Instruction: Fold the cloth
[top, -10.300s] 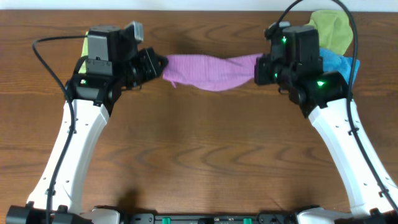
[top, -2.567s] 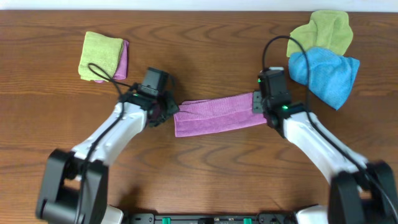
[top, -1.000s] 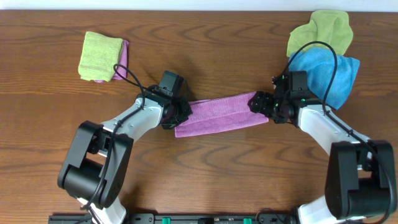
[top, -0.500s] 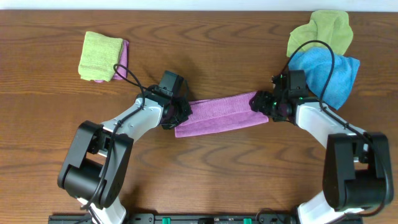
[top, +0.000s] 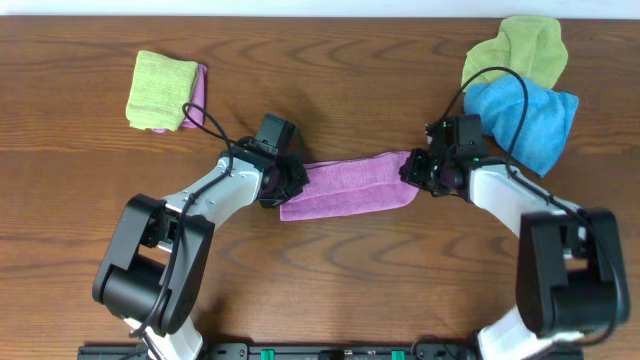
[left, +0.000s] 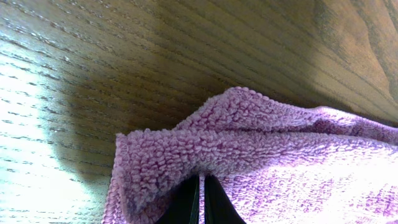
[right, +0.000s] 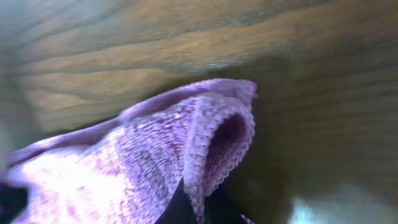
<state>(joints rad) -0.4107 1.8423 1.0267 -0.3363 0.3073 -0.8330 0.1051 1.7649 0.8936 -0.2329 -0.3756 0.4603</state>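
The long purple terry cloth (top: 350, 185) lies as a narrow folded strip across the middle of the brown wooden table (top: 320, 270), stretched between the two arms. The left gripper (top: 292, 182) has its jaws closed to a sliver, pinching the cloth's left end; the wrist view shows a thin line of pile between the dark fingers (left: 186, 200). The right gripper (top: 413, 168) clamps the right end in the same way, jaws nearly together on a rolled-over edge of the fabric.
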